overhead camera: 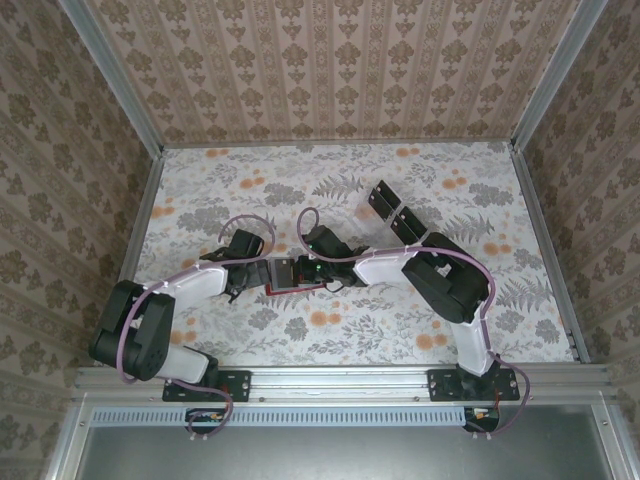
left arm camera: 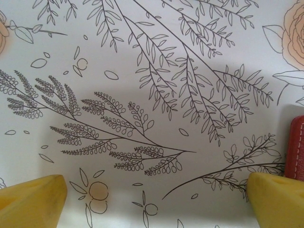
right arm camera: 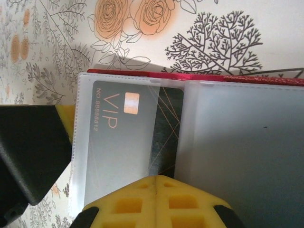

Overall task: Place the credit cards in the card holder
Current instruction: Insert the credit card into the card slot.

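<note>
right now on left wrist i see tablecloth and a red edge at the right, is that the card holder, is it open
Observer: Yes. In the right wrist view the card holder lies open, clear pockets facing up.
Operator: any card in it
Observer: A dark VIP card sits partly inside one pocket, with a strip of it left uncovered.
Operator: where's the right gripper
Observer: The right gripper is shut, its fingertips at that card's near edge.

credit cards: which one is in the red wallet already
The grey VIP card, slid partway into the red wallet. The other dark cards lie apart from it, farther back on the table.
</note>
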Robot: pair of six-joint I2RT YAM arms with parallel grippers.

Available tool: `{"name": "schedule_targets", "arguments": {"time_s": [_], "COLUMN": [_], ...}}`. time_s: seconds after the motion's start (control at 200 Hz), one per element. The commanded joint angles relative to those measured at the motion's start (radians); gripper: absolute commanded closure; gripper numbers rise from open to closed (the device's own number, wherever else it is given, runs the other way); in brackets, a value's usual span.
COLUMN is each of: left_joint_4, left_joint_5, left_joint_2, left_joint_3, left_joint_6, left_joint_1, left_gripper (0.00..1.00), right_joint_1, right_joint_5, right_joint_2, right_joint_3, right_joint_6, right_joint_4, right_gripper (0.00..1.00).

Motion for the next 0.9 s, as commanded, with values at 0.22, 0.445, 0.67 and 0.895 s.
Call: {"name": "schedule_targets", "arguments": {"time_s": [0.22,0.445,0.67,0.895], "left_joint_4": [0.004,0.008,0.013,0.016], "left_joint_5": [-0.001,0.003,0.012,0.012], "left_joint_2": [0.012,0.016,0.026,0.025], "left_joint_3": [-0.013,-0.012,-0.013,-0.014], "left_joint_6": [0.022,0.022,0.019,0.018], "left_joint_1": [0.003,0.003,0.004,0.004], "left_gripper": [0.00,0.00,0.00,0.00], "right_joint_1": [0.000,-0.015,-0.022,-0.021], "right_joint_5": [0.010,0.024,0.028,0.007], "right_joint_2": [-0.057,-0.051,-0.019,0.016], "right_joint_3": [-0.003,-0.017,-0.013,0.007], "right_joint_6": [-0.001,-0.009,-0.006,-0.003], "right_joint_4": [0.009,-0.007,-0.010,-0.008], "right_gripper": [0.98,0.98,0.98,0.98]}}
